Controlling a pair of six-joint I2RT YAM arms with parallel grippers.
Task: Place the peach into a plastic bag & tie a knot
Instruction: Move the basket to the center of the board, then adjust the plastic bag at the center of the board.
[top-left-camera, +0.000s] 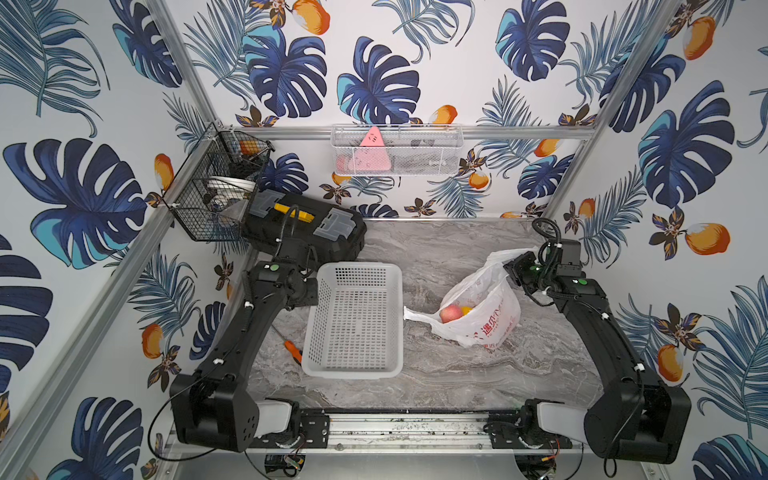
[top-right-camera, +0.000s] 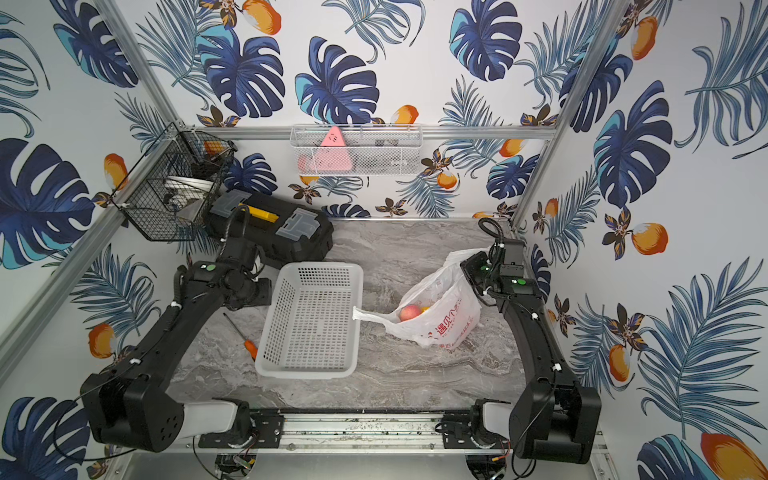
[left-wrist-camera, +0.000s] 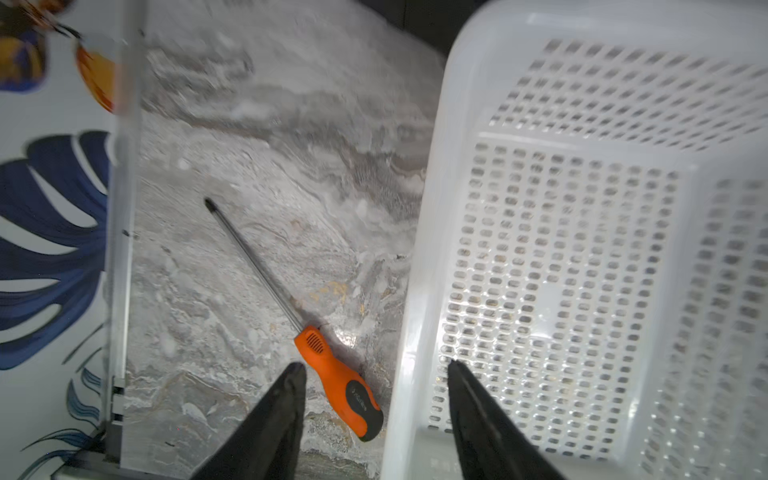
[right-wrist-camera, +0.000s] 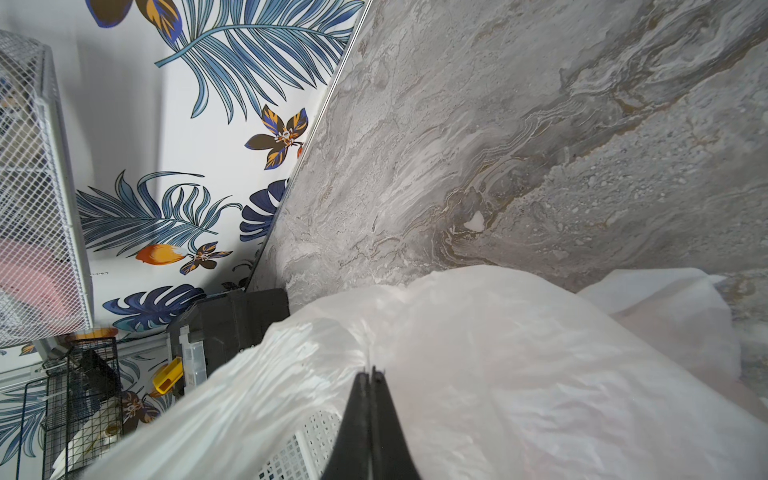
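Your right gripper (right-wrist-camera: 371, 369) has its jaws pressed together on a fold of the plastic bag (top-left-camera: 482, 305), pinching the thin film at the bag's upper edge and holding that side lifted off the table (top-left-camera: 457, 374), close to the right wall. The rest of the bag sags on the table to the right of the white basket (top-left-camera: 353, 372), with red lettering on its near side and its mouth gaping toward the basket. One loose handle (top-left-camera: 417, 314) trails flat on the table, and you cannot tell whether its end touches the basket's wall or stops just beside it. The peach (top-left-camera: 450, 312) sits low inside the bag and shows through the opening, with something yellow just beside it. Your left gripper (left-wrist-camera: 375, 365) is well apart from the bag, on the far side of the basket, with its jaws spread and nothing between them. One of its fingers is over the basket's wall, the other over the table beside the orange handle of a screwdriver (left-wrist-camera: 338, 382). A black toolbox (top-left-camera: 307, 226) lies behind the basket
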